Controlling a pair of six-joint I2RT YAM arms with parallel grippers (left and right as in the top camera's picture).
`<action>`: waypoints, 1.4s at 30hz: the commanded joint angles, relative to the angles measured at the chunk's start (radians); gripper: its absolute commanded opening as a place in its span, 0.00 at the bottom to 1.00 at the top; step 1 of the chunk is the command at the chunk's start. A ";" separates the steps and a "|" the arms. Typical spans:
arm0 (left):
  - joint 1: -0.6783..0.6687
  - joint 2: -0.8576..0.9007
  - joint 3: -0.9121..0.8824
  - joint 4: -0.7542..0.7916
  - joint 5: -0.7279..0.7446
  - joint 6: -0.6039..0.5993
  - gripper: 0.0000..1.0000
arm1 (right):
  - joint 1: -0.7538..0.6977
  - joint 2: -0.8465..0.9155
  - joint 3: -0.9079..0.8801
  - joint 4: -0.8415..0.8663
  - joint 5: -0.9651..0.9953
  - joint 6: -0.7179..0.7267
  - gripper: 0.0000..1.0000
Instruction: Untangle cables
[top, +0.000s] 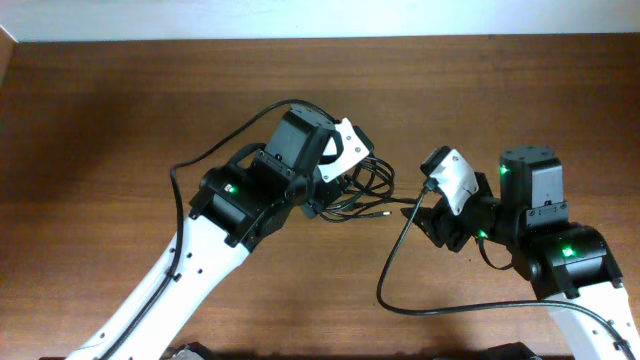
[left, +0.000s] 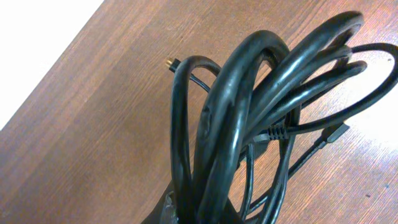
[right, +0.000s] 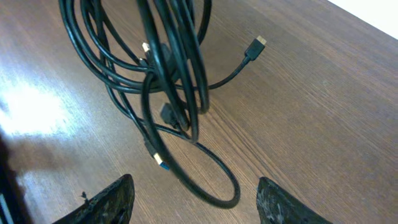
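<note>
Brown wood-grain table (top: 100, 120), bunched black cables (left: 230, 118)

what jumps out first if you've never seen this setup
A tangle of glossy black cables hangs above mid-table, the left gripper shut on the bunch. The right gripper hangs open beside it, over a loose loop; a gold-tipped plug hangs over the wooden table nearby.
</note>
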 joint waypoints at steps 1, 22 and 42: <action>-0.001 -0.002 0.008 0.036 0.111 0.020 0.00 | -0.003 0.008 0.013 0.001 0.025 -0.012 0.61; 0.046 -0.002 0.008 0.096 -0.047 -0.302 0.00 | -0.003 0.084 0.013 -0.057 -0.084 -0.013 0.04; 0.165 -0.001 0.008 0.031 -0.050 -0.484 0.00 | -0.005 0.028 0.013 0.040 -0.080 0.313 0.04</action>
